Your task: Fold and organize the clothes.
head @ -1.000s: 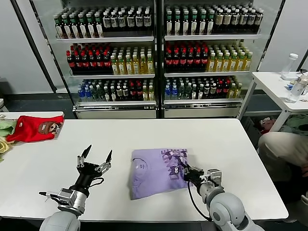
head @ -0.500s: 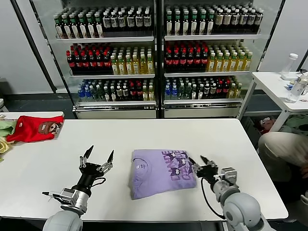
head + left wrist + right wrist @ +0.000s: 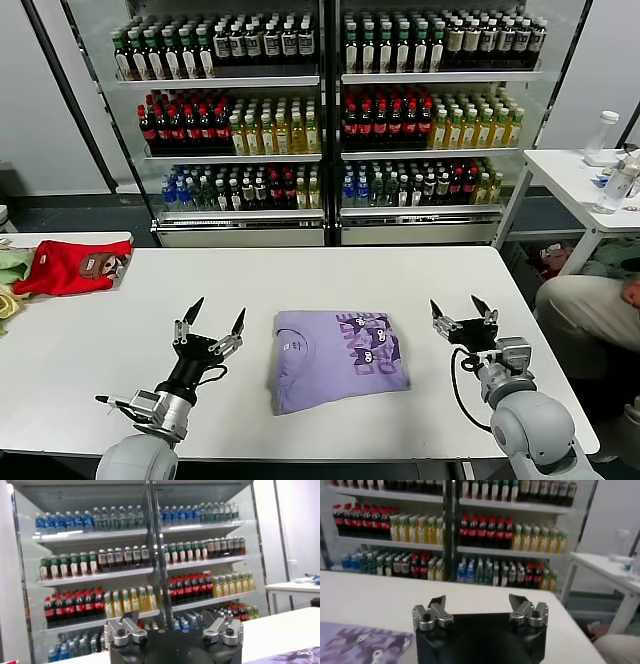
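Lavender: one T-shirt [image 3: 338,359], folded into a neat rectangle, dark cartoon print facing up, centred on the white table [image 3: 300,275]. Two claws, both spread wide and empty: left gripper [image 3: 212,325] just beside the shirt's left edge, right gripper [image 3: 462,313] near its right.

Both arms ended in grey rounded housings. The left gripper [image 3: 215,318] and right gripper [image 3: 461,308] had black pointed fingers on silver screwed brackets, with black cables looping behind.
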You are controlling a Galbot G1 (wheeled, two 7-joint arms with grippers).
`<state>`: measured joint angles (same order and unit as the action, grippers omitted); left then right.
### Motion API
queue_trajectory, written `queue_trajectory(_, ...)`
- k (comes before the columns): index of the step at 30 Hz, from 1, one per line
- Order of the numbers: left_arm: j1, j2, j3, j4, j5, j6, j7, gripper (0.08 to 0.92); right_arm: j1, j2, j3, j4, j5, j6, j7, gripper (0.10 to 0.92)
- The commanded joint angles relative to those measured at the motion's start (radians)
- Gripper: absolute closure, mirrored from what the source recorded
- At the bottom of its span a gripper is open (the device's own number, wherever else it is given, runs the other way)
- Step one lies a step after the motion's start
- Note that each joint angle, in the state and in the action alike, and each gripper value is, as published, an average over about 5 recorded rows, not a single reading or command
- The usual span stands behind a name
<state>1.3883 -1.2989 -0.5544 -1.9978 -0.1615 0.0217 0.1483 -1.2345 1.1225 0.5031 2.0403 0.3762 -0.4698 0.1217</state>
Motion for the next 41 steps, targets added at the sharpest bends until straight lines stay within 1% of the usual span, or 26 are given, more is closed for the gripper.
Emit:
queue_trajectory(1,-0.011,-0.004,-0.01,0.013,-0.001,-0.048,0.049,0.177,0.017,0.008,0.03,-0.034,-0.127,0.085,-0.011,0.203)
queue_trajectory(4,-0.021,-0.006,-0.015,0.026,-0.001,-0.048,0.046,0.177,0.031,0.006,0.02,-0.043,-0.13,0.089,-0.011,0.202)
queue_trajectory(8,-0.058,-0.009,-0.014,0.091,0.0,-0.048,0.051,0.177,0.047,0.007,0.006,-0.051,-0.12,0.086,-0.009,0.202)
queue_trajectory(11,-0.094,-0.011,-0.016,0.119,0.012,-0.041,0.036,0.177,0.052,0.009,-0.001,-0.051,-0.121,0.09,-0.012,0.202)
queue_trajectory(13,-0.114,-0.005,-0.015,0.112,0.025,-0.032,0.011,0.177,0.052,0.012,0.002,-0.048,-0.142,0.101,-0.015,0.202)
queue_trajectory(18,-0.157,0.016,0.013,0.105,0.125,-0.02,-0.089,0.177,0.05,0.017,0.014,-0.053,-0.245,0.166,-0.023,0.202)
queue_trajectory(21,-0.175,0.015,0.026,0.119,0.156,-0.022,-0.109,0.177,0.05,0.016,0.02,-0.068,-0.289,0.195,-0.031,0.202)
queue_trajectory(24,-0.185,0.006,0.034,0.131,0.161,-0.033,-0.112,0.177,0.053,0.013,0.028,-0.092,-0.312,0.212,-0.034,0.203)
queue_trajectory(27,-0.192,0.0,0.039,0.144,0.17,-0.051,-0.105,0.177,0.061,0.008,0.036,-0.107,-0.302,0.218,-0.034,0.203)
queue_trajectory(31,-0.197,-0.018,0.022,0.166,0.168,-0.08,-0.049,0.177,0.073,-0.002,0.043,-0.117,-0.28,0.218,-0.055,0.203)
queue_trajectory(33,-0.197,-0.023,0.016,0.171,0.166,-0.093,-0.035,0.177,0.077,-0.006,0.042,-0.121,-0.272,0.218,-0.062,0.203)
queue_trajectory(36,-0.198,-0.023,0.02,0.17,0.176,-0.098,-0.056,0.177,0.079,-0.005,0.035,-0.12,-0.267,0.218,-0.066,0.203)
queue_trajectory(41,-0.202,-0.021,0.023,0.168,0.187,-0.096,-0.065,0.177,0.077,0.005,0.017,-0.112,-0.274,0.217,-0.069,0.203)
